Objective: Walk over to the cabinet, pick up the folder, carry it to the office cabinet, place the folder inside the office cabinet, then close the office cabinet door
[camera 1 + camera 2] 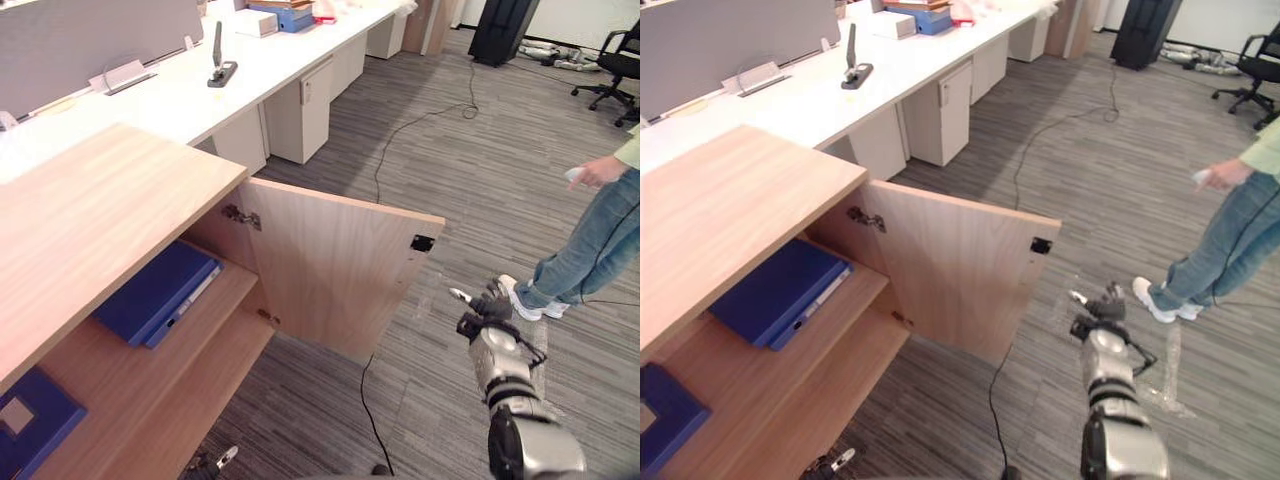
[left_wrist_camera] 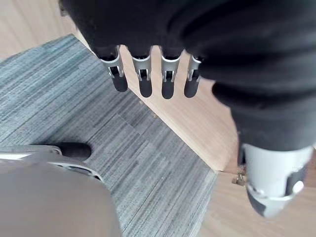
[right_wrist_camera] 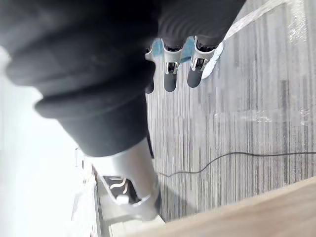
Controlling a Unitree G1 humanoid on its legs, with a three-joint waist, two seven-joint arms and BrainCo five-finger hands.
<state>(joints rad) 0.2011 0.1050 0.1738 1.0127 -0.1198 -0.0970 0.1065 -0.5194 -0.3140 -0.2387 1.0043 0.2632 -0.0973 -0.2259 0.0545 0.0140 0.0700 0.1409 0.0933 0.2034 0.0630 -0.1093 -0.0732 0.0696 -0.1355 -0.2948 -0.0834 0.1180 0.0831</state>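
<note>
As folder (image 1: 160,293) lies flat on shelf (image 1: 232,292), door (image 1: 340,265) stands open: stiff hinged panel, prob. swings light; take at free right edge. Fingers straight, empty: right hand (image 1: 487,312), left hand (image 2: 145,81).

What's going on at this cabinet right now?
The blue folder lies on the upper shelf of the office cabinet, and the door stands wide open. Both hands are open and empty: the right hand hovers beyond the door's free edge, the left hand low by the cabinet. A person stands nearby.
</note>
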